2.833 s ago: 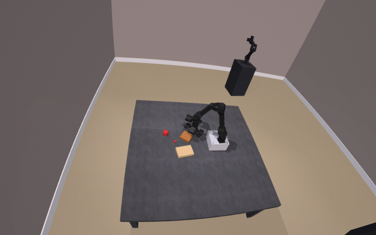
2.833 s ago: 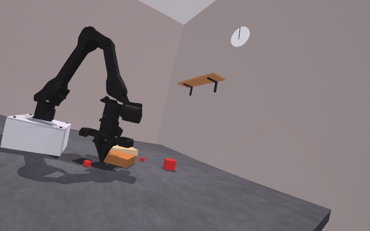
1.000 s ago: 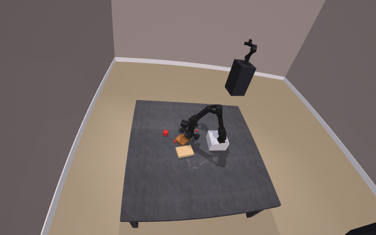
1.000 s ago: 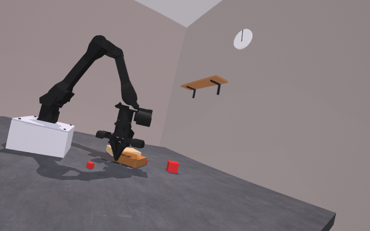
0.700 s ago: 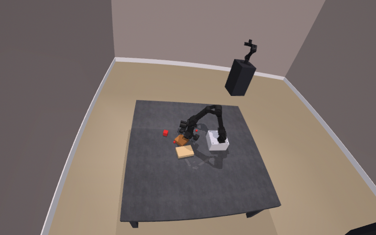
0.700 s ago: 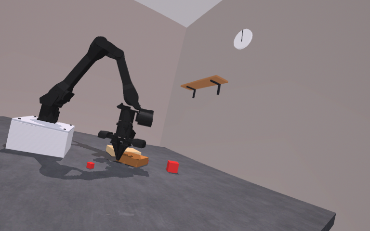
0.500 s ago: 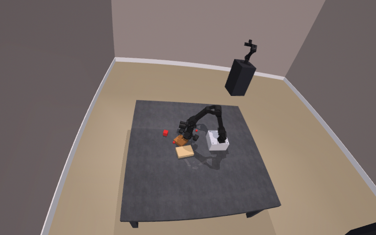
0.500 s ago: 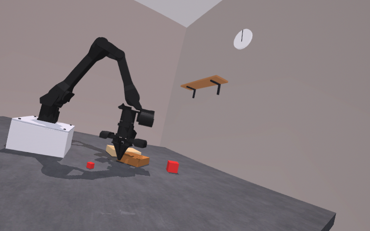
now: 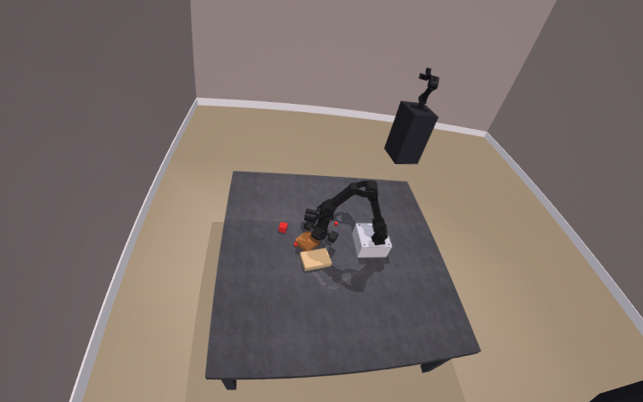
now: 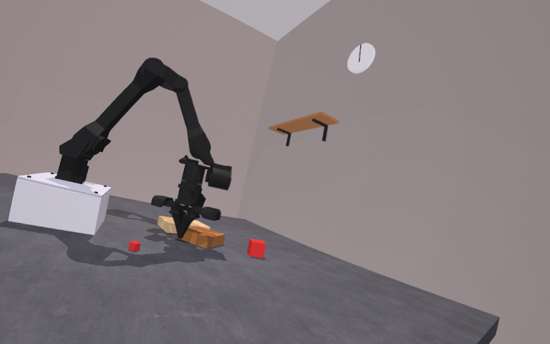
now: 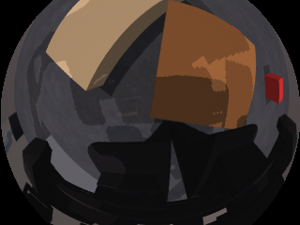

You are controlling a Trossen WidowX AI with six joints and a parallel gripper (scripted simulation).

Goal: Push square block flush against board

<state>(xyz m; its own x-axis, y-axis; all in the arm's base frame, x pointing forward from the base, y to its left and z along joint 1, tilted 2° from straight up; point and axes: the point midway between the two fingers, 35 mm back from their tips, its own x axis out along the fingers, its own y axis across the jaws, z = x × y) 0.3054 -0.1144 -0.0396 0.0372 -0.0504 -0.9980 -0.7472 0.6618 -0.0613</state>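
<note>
The orange-brown square block [image 9: 306,241] [image 10: 208,238] [image 11: 203,56] lies flat on the table, turned at an angle to the board. The pale tan board [image 9: 316,259] [image 10: 165,224] [image 11: 100,33] lies flat beside it. A wedge-shaped gap lies between their facing sides in the wrist view, narrowing to one corner of the block. Whether that corner touches the board cannot be told. My gripper [image 10: 180,236] [image 11: 171,123] is shut and empty, pointing down, with its tips low at the block's near side. In the top view the gripper body hides the tips and part of the block.
A small red cube [image 9: 295,244] is close beside the block's outer corner. A larger red cube [image 9: 283,227] [image 10: 256,248] [image 11: 274,88] stands farther out. Another small red cube [image 9: 336,223] [image 10: 134,246] lies on the other side of the gripper. The white arm base [image 9: 373,252] [image 10: 52,206] stands on the table.
</note>
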